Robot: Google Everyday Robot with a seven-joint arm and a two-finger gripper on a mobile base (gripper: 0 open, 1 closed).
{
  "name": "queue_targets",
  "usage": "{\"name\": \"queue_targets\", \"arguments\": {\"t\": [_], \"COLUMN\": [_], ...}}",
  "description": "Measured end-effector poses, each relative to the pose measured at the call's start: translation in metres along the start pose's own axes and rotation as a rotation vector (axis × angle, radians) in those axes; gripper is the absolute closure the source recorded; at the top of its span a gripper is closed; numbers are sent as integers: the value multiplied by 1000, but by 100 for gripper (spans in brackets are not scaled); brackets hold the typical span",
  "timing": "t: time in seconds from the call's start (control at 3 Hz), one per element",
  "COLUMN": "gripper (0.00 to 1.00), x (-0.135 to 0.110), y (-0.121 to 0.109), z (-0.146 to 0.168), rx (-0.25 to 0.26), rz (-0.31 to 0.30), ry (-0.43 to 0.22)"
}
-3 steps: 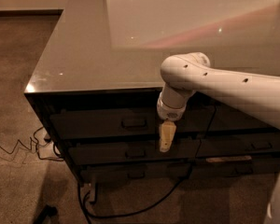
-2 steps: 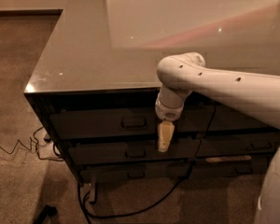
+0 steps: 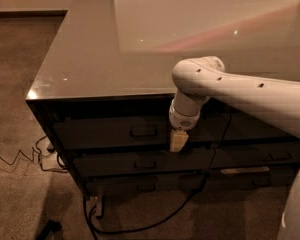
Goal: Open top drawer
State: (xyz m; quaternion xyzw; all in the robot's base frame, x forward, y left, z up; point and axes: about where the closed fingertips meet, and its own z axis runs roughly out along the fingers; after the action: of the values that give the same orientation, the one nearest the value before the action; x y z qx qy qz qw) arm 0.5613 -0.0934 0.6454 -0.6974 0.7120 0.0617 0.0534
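The top drawer (image 3: 105,132) is a wide dark front just under the cabinet top, and it sits flush and shut. Its small rectangular pull handle (image 3: 144,132) is at the centre. My gripper (image 3: 178,141) points downward in front of the drawer's right part. It hangs a little to the right of the handle and slightly below it, apart from it. My white arm (image 3: 250,91) reaches in from the right and hides part of the drawer front.
The glossy grey cabinet top (image 3: 100,49) overhangs the drawers. A lower drawer (image 3: 140,164) and more dark fronts at the right (image 3: 270,154) have like handles. Thin wires (image 3: 15,161) and a black cable (image 3: 140,226) lie on the carpet beside and under the cabinet.
The gripper has stayed in about the same place in front of the drawers. The top drawer has stayed shut.
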Motion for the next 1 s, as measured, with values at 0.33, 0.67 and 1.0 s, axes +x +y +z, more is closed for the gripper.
{"name": "queue_targets", "arguments": {"t": [0.33, 0.67, 1.0], "gripper": [65, 89, 100], "x": [0, -1, -2], "y": [1, 2, 2], "z": [-5, -11, -18], "rx": [-5, -5, -5], "rz": [-2, -2, -2], "ry": [-1, -1, -1]}}
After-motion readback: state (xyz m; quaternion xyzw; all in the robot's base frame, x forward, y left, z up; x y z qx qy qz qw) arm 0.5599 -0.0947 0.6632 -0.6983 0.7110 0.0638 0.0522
